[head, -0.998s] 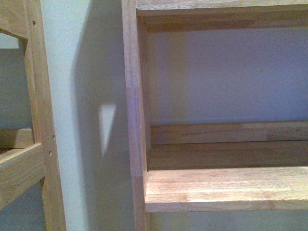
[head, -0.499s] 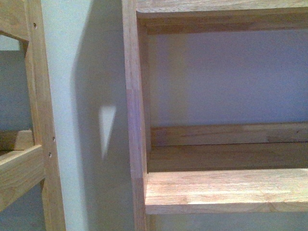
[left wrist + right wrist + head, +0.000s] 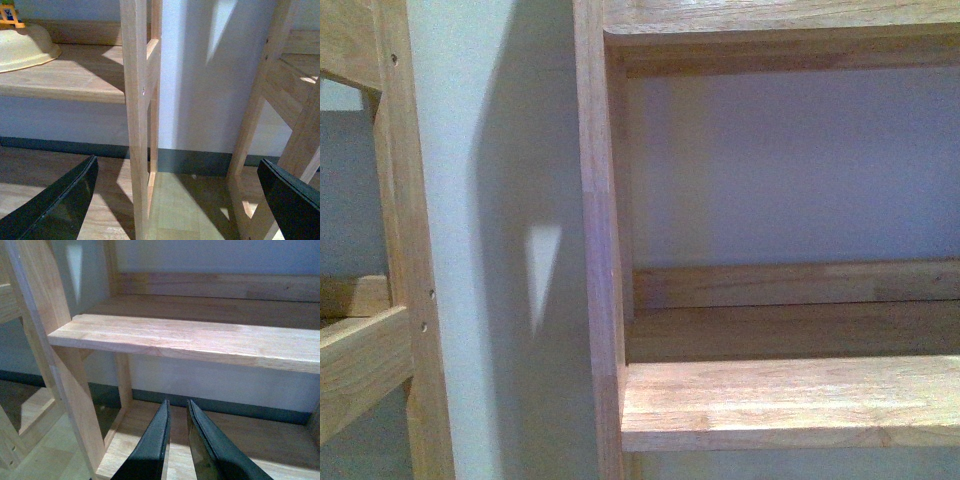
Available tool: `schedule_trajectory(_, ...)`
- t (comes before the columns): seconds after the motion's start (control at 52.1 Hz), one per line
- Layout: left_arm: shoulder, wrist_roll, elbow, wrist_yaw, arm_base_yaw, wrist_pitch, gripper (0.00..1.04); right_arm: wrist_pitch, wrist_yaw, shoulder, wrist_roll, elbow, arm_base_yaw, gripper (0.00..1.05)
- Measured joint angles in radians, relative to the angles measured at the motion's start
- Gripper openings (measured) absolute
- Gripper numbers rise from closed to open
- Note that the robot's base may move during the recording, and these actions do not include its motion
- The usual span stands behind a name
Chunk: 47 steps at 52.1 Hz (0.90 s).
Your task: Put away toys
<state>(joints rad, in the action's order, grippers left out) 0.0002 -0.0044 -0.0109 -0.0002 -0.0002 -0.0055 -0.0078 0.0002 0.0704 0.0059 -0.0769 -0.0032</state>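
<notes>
toys: plush not seen in any view. left claw (image 3: 175,200) fingers wide apart, empty; right claw (image 3: 177,440) fingers nearly together, empty. risk: shelf edge (image 3: 190,342) just ahead of right claw, upright post (image 3: 137,120) between left fingers; either could snag.

The wooden shelf board (image 3: 790,402) and the upright post (image 3: 602,240) sit slightly lower in the front view than before.

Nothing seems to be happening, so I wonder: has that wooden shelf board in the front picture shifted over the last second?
Yes, slightly. The shelf board sits lower in the front view, as does the wall's light patch, so probably the camera moved, not the shelf.
</notes>
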Motion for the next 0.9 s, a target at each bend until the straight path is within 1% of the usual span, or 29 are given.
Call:
schedule_trajectory(0.345,0.000,0.000,0.000,0.000,0.000,0.000,0.99,0.003,0.000,-0.059,0.000,0.064,0.000,0.16)
schedule_trajectory(0.576,0.000,0.000,0.000,0.000,0.000,0.000,0.99,0.004,0.000,-0.063,0.000,0.064,0.000,0.16)
schedule_trajectory(0.672,0.000,0.000,0.000,0.000,0.000,0.000,0.99,0.004,0.000,-0.063,-0.001,0.064,0.000,0.31)
schedule_trajectory(0.902,0.000,0.000,0.000,0.000,0.000,0.000,0.99,0.004,0.000,-0.063,-0.001,0.064,0.000,0.81)
